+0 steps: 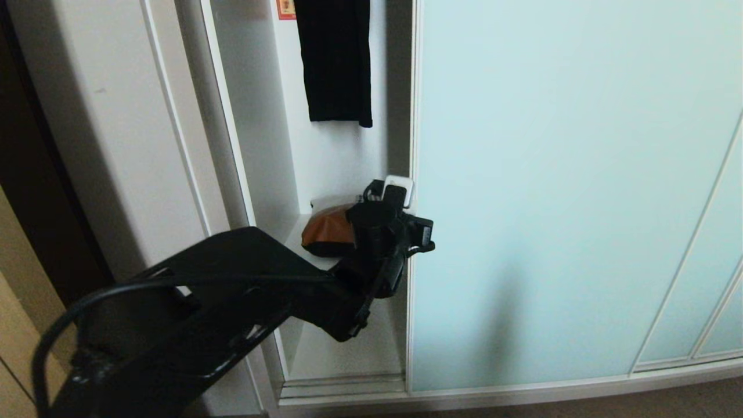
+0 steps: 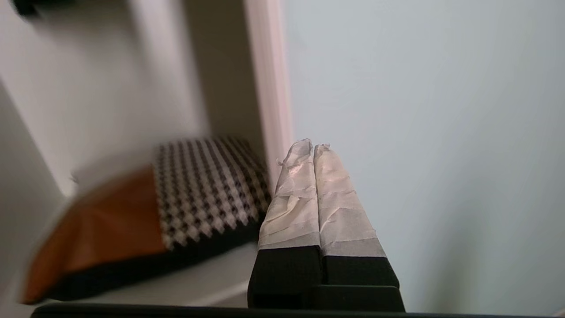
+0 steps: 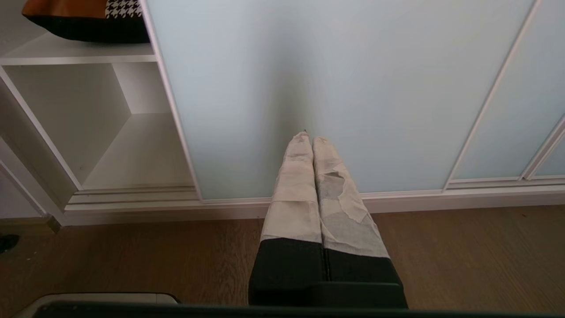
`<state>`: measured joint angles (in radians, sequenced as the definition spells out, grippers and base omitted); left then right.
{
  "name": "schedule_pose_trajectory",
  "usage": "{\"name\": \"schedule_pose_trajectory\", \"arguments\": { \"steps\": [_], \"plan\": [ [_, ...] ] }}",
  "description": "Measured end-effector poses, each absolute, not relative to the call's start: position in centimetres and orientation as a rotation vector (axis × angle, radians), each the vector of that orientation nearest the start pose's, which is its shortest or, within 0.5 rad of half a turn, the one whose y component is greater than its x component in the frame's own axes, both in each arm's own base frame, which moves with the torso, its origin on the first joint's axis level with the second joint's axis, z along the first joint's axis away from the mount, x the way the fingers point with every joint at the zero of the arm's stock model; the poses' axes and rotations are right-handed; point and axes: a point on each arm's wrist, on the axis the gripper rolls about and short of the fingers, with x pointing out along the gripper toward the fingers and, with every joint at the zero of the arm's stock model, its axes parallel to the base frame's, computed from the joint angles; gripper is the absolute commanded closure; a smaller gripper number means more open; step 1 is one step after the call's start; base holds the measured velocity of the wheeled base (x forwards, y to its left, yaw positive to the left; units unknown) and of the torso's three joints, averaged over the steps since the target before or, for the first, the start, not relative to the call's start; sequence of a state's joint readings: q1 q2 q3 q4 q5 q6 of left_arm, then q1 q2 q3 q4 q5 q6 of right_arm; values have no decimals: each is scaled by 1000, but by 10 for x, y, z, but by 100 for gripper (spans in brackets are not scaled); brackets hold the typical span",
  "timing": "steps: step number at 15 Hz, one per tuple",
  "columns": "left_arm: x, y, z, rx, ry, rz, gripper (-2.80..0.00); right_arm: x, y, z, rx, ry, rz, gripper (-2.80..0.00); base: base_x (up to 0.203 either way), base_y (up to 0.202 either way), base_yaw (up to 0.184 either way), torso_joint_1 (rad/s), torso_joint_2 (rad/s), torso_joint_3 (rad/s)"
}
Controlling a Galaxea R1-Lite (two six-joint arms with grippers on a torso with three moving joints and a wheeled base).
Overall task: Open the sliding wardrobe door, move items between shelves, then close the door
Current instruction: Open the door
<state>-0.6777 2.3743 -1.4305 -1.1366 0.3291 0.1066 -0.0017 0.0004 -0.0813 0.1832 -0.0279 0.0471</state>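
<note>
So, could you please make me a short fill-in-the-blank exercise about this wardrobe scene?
1. The cushion lies on a white ____ inside the wardrobe.
2. The left tool is at the edge of the sliding door, and its fingers are ____.
3. A ____ garment hangs above the cushion.
4. The right tool is low, over the ____ floor.

Missing words: shelf; shut; black; wooden

The head camera looks down at the sliding wardrobe door [image 1: 569, 197]. The left wrist camera sits close by its edge, a bit blurry. The right wrist camera looks from low, farther back. All three share the cushion [image 3: 88, 20].
</note>
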Motion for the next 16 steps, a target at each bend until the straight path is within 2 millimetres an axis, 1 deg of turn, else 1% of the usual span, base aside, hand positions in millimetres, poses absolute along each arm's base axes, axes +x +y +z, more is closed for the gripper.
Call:
{"name": "schedule_pose_trajectory", "arguments": {
  "steps": [1,3,6,8,9,10,11,13,14,16],
  "plan": [
    [370,-285,148,6,-201,-328,0,-30,-1,79,46,102,-32,0,0,0,0,0,0,0],
    [360,-252,183,1,-224,-271,0,-30,-1,79,46,102,-32,0,0,0,0,0,0,0],
    [344,-179,241,8,-240,-124,0,-30,-1,79,46,101,-32,0,0,0,0,0,0,0],
    [320,-125,273,19,-244,-13,0,-30,-1,79,46,102,-32,0,0,0,0,0,0,0],
    [303,-101,284,24,-243,36,0,-30,-1,79,46,102,-32,0,0,0,0,0,0,0],
    [282,-78,290,33,-233,87,0,-30,-1,79,46,102,-32,0,0,0,0,0,0,0],
    [260,-58,290,40,-219,132,0,-30,-1,79,46,102,-32,0,0,0,0,0,0,0],
    [211,-28,279,48,-196,215,0,-30,-1,79,46,101,-32,0,0,0,0,0,0,0],
    [185,-17,271,43,-191,248,0,-30,-1,79,46,102,-32,0,0,0,0,0,0,0],
    [136,-4,250,31,-184,287,0,-30,-1,79,46,102,-32,0,0,0,0,0,0,0]
  ]
}}
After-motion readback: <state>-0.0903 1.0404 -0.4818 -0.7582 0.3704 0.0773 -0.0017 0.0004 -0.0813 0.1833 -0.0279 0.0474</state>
